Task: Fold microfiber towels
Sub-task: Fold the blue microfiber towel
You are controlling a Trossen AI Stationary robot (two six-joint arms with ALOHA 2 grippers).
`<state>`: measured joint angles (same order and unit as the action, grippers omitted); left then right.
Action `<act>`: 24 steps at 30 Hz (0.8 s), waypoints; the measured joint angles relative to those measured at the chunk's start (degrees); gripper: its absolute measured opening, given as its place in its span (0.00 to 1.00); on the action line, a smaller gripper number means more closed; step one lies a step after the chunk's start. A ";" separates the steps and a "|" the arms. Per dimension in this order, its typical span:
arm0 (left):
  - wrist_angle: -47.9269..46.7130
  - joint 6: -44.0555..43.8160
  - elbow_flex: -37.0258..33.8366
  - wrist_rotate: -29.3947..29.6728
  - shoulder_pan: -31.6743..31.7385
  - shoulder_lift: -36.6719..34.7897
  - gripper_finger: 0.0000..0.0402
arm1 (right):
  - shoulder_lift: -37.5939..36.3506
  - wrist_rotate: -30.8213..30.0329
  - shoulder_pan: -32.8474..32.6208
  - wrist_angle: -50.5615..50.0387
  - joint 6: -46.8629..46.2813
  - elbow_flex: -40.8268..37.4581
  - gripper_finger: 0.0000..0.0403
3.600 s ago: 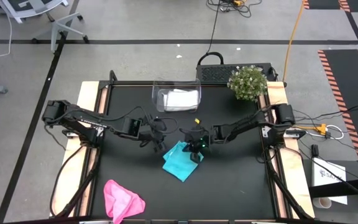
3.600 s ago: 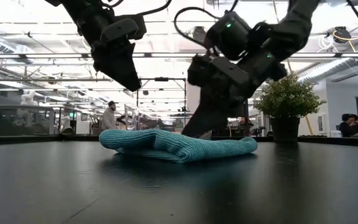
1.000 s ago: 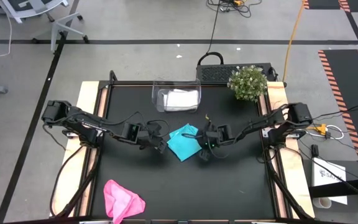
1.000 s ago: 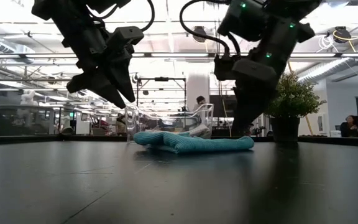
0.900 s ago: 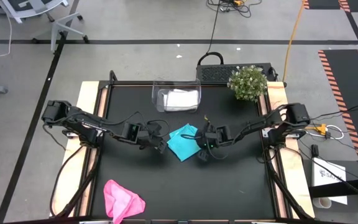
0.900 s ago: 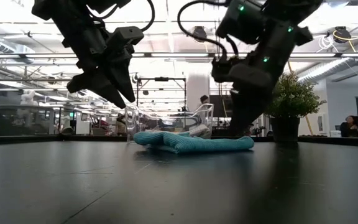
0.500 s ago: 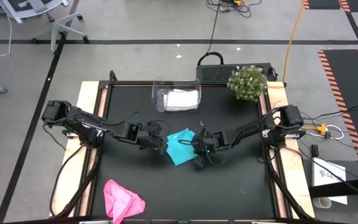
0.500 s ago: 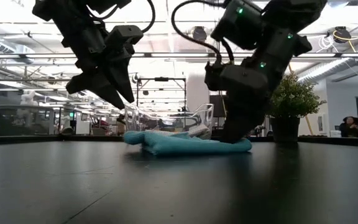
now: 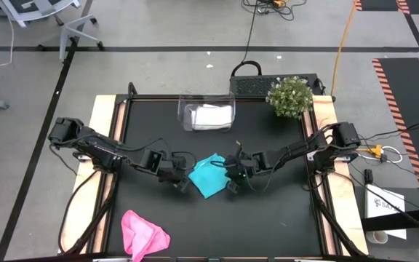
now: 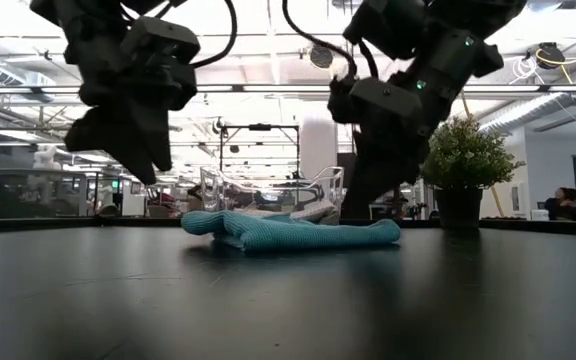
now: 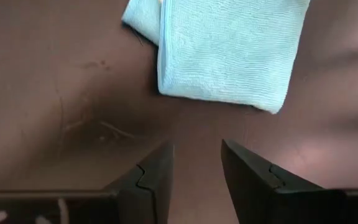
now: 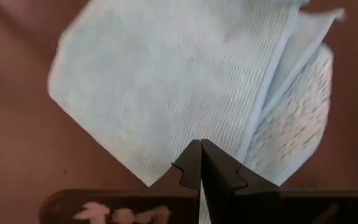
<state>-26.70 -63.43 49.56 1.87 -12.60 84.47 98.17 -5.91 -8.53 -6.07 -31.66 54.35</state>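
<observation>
1. One teal towel point(image 9: 209, 175) lay folded mid-table, between the two grippers; the wrist views showed layered edges, so it looked at least partly folded.
2. Right gripper point(image 9: 233, 183) sat at the towel's right edge with its fingers clenched together. The right wrist view put the closed tips point(image 12: 200, 163) over the cloth; I couldn't tell if they pinched a layer or just pressed down. My read: it was pinning or flattening the fold.
3. Left gripper point(image 9: 182, 180) was just beside the towel's left edge, fingers point(image 11: 160, 171) parted and empty, with bare table between them in the left wrist view. It was probably placed there to take the near edge for the next fold.
4. Pink towel point(image 9: 144, 233) lay crumpled near the front-left of the table point(image 9: 282, 218), well apart from both arms and not yet folded.
5. Pale towel point(image 9: 211, 115) sat inside the clear tub point(image 9: 184, 109) at the back edge, apparently already put away.
6. Potted plant point(image 9: 290, 96) stood at the back-right corner, clear of the work.
7. Risk: dragging the fold open if the right fingers lift with cloth caught.
</observation>
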 joint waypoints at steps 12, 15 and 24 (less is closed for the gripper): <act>4.59 -4.38 0.00 5.19 3.16 1.60 0.34 | -5.24 -0.01 1.76 -2.66 8.25 0.00 0.00; 7.44 -4.36 0.04 1.77 3.71 4.47 0.35 | -6.33 -0.01 1.76 -4.13 9.22 0.00 0.00; 11.80 -3.06 -0.03 -5.94 6.92 10.54 0.52 | -8.67 -0.20 1.78 -6.87 11.56 -0.03 0.00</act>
<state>-14.89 -66.48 49.54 -4.07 -5.67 95.00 89.49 -6.11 -6.74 -12.94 -20.10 54.32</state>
